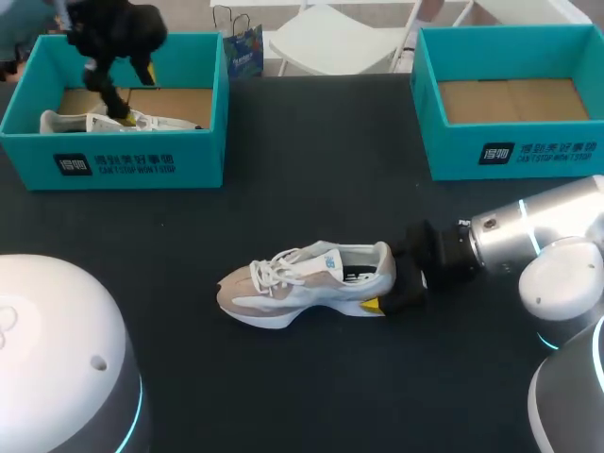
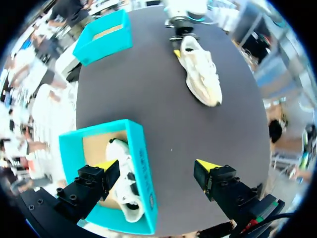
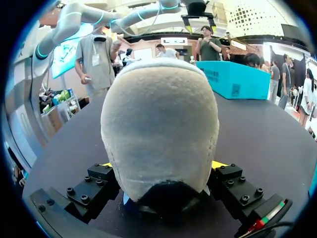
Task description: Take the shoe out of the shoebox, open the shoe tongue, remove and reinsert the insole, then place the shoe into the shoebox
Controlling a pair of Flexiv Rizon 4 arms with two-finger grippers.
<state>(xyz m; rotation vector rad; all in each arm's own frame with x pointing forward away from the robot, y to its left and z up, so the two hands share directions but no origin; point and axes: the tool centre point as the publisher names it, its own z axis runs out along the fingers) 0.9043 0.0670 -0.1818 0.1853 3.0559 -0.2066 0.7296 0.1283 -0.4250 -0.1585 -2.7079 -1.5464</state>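
centrally, the shoe [image 1: 307,283] lies on its sole on the table [image 1: 311,170], its heel grasped by the right claw [image 3: 162,164]. the left claw [image 2: 157,166] hangs released over the shoebox [image 1: 123,160] at the far left corner, which holds a second shoe [image 1: 113,121]. an empty shoebox [image 1: 510,156] sits at the far right corner.

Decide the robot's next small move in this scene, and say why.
Probably bring the left gripper across from above the left shoebox towards the tongue of the shoe. The shoe already lies on the table with the right gripper closed round its heel, while the left gripper hangs open, holding nothing, far from it.
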